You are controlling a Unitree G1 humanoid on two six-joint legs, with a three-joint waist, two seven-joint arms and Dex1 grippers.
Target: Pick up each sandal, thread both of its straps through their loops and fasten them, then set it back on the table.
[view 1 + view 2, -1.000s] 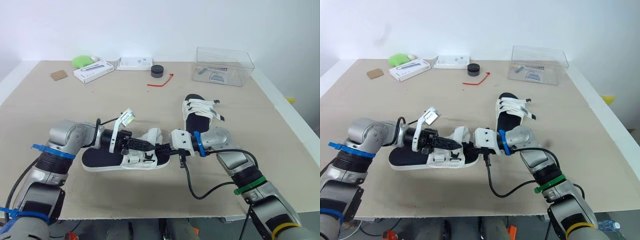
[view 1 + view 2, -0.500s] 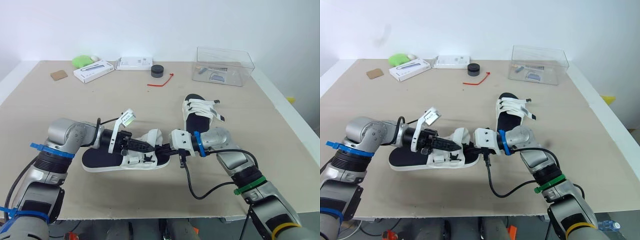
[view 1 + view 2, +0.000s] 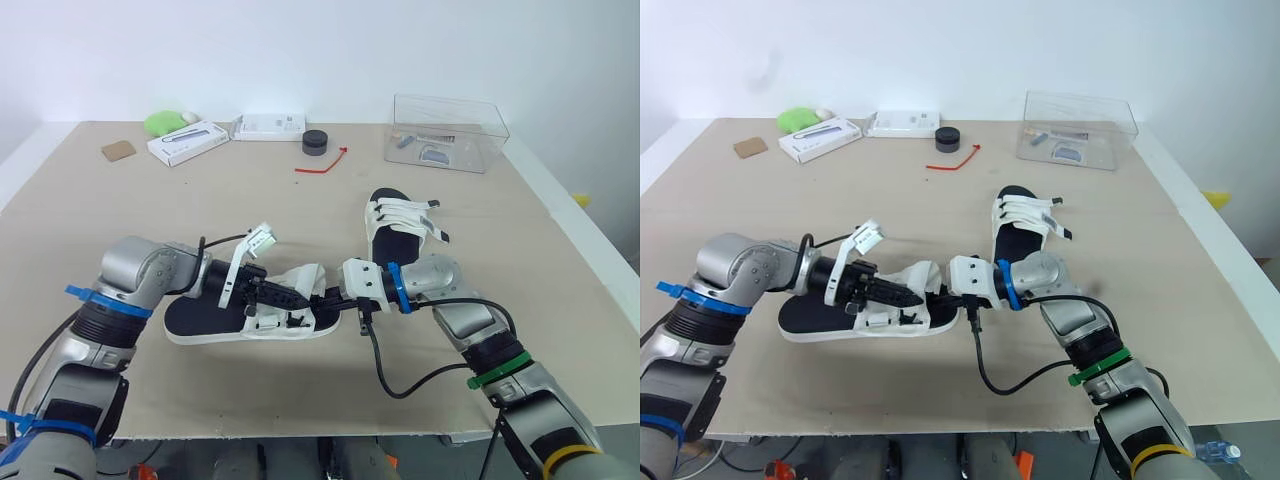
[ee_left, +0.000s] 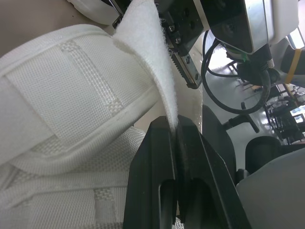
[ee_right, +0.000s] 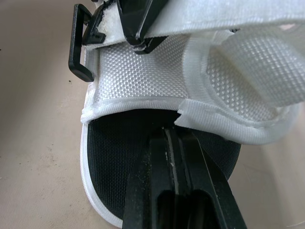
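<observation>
Left pincer (image 4: 176, 125) clenched on the strap (image 4: 145, 52) of the sandal (image 3: 200, 318), which lies on the tabletop (image 3: 300, 210) just left of the second sandal (image 3: 400, 228); right pincer (image 5: 172, 133) clenched empty over its insole (image 5: 119, 143).

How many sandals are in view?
2. The near sandal lies toward the front, left of centre; the far sandal lies behind it, to the right. None appear hidden.

Silver-grey arms w/ black ribbed wrists, blue tape (image 3: 100, 298) on L arm (image 3: 135, 268), blue band (image 3: 395, 288) + green ring (image 3: 500, 368) on R arm (image 3: 462, 322), black cable (image 3: 385, 375) trailing, matte black fingers (image 4: 159, 162).
</observation>
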